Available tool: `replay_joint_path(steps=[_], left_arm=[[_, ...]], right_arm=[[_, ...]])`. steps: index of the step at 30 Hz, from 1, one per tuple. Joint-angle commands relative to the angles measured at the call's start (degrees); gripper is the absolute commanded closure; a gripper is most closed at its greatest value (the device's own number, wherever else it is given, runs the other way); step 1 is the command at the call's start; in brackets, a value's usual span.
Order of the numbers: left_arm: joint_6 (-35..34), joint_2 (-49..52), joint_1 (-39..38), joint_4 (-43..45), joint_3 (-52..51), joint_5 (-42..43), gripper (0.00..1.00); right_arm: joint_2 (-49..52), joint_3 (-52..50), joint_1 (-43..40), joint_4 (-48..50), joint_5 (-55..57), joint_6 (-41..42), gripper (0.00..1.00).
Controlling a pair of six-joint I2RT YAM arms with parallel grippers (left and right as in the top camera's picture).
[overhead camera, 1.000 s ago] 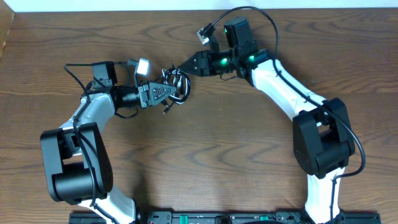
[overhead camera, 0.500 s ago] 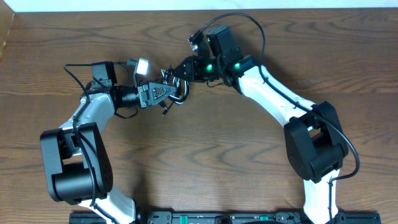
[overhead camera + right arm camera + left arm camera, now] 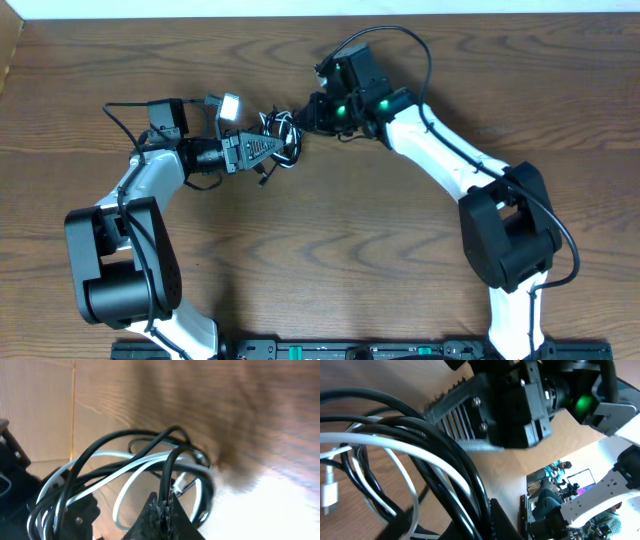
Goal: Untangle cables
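Cables (image 3: pixel 284 130), thin black and white cords: untangling judged barely begun.
One black strand is pinched in the closed right gripper (image 3: pixel 164 501), and the bundle is clamped in the shut left gripper (image 3: pixel 276 147). Glossy loops are seen crossed and knotted, none separated, over the far middle of the brown wooden table (image 3: pixel 400 250).
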Motion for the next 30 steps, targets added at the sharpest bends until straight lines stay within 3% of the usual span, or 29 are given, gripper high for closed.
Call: replay_joint_path(steps=[1,7,19,21,30], left_arm=[[1.22,-1.53,0.09,-0.09,0.20,1.75,0.93],[1.22,-1.53,0.09,-0.09,0.20,1.75,0.92],[1.22,-1.53,0.09,-0.11,0.20,-1.49,0.92],[1.20,-1.53,0.09,-0.11,0.20,-2.64,0.92],[1.20,-1.53,0.09,-0.11,0.20,-3.15,0.93]], right_arm=[[-0.24,0.07,-3.32,0.76,-1.51,-0.87,0.99],[-0.24,0.07,-8.68,1.64,-8.79,-0.79,0.99],[-0.24,0.07,-11.58,2.23,-9.42,-0.15,0.99],[-0.24,0.07,-11.87,2.86,-9.20,-3.34,0.99],[-0.22,0.07,-12.04,-1.84,-8.37,-33.46,0.99]])
